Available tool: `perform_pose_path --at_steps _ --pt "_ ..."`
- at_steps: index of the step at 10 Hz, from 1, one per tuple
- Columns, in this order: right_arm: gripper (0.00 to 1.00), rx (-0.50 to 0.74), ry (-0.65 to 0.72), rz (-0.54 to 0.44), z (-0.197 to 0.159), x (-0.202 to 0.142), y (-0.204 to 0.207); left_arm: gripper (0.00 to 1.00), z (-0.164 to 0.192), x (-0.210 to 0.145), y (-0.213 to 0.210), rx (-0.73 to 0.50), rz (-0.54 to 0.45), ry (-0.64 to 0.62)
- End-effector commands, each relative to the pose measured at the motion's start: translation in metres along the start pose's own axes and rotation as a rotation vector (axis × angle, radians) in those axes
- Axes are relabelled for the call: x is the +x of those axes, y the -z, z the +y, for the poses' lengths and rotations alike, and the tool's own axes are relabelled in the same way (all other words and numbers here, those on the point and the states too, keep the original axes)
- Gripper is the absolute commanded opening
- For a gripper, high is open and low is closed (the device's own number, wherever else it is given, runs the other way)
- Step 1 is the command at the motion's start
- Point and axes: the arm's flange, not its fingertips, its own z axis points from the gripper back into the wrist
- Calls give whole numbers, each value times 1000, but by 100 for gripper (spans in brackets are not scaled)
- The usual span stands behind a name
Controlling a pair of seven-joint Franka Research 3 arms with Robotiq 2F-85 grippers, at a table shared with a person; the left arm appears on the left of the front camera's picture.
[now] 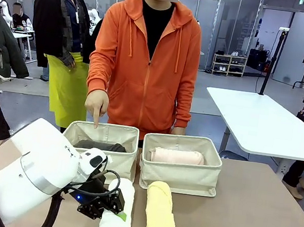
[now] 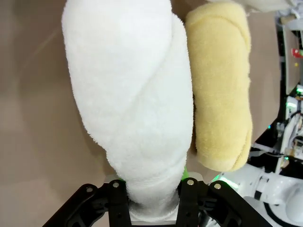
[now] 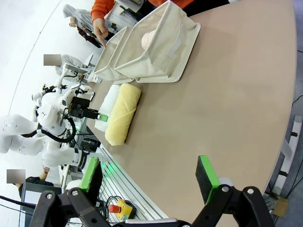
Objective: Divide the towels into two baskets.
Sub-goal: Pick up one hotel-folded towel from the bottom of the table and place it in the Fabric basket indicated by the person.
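While left pincer point(image 2: 152, 198) pinches white towel point(image 2: 128, 94) end, yellow towel point(image 2: 220, 90) lies just beside.

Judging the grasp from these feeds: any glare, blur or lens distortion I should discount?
Front view: even room light, baskets sharp, the left arm looming large near the lens. Left wrist view: white towel bright, but its pile shows where the left gripper pinches it. Right wrist view: rolled and fisheye, so the table edge bows; the open right gripper is crisp.
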Motion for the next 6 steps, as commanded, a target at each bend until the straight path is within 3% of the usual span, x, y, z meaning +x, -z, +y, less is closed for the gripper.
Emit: perform_pose_path --at_steps 1,3,6 --pt "100 -2 19 6 5 -1 -2 32 -25 -10 -43 38 -58 157" --pt "100 -2 19 6 5 -1 -2 32 -43 -14 -103 116 -61 387" --pt "100 -2 19 6 5 -1 -2 32 -33 -3 -161 176 86 692"
